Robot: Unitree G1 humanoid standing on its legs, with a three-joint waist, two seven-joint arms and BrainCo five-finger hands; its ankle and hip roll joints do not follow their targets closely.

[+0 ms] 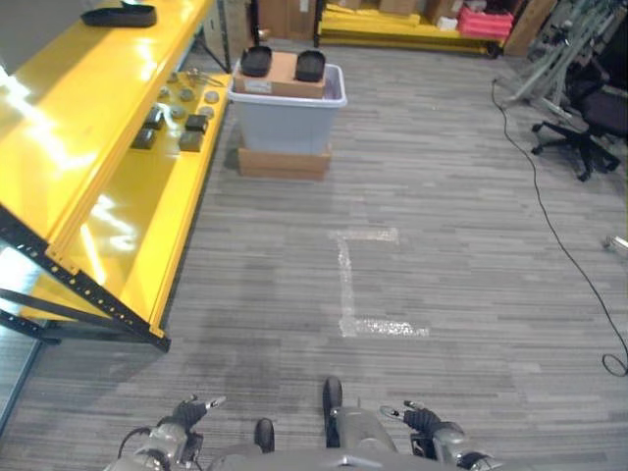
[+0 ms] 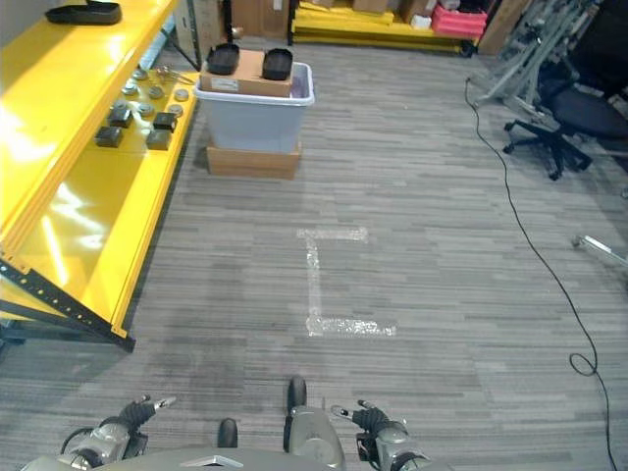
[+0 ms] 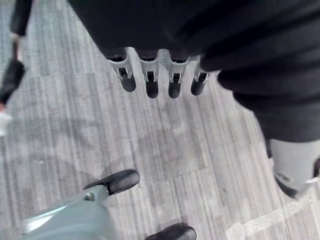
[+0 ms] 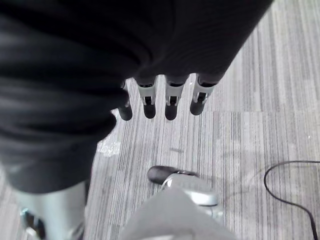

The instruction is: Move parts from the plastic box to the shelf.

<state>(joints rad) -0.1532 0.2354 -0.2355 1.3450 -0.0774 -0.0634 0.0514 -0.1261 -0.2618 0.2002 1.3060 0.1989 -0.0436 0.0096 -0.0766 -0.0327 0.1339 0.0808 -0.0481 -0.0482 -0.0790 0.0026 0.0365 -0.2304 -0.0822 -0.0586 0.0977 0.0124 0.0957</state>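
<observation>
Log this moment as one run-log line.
left hand open, empty | right hand open, empty | plastic box far ahead on floor | parts on yellow shelf

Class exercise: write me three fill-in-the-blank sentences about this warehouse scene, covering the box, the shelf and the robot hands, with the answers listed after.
1. The plastic box stands on a box made of ____.
2. The shelf beside the box is painted ____.
3. The left robot hand and right robot hand both hang with straight fingers over the ____, holding nothing.

Answers: cardboard; yellow; floor
</observation>
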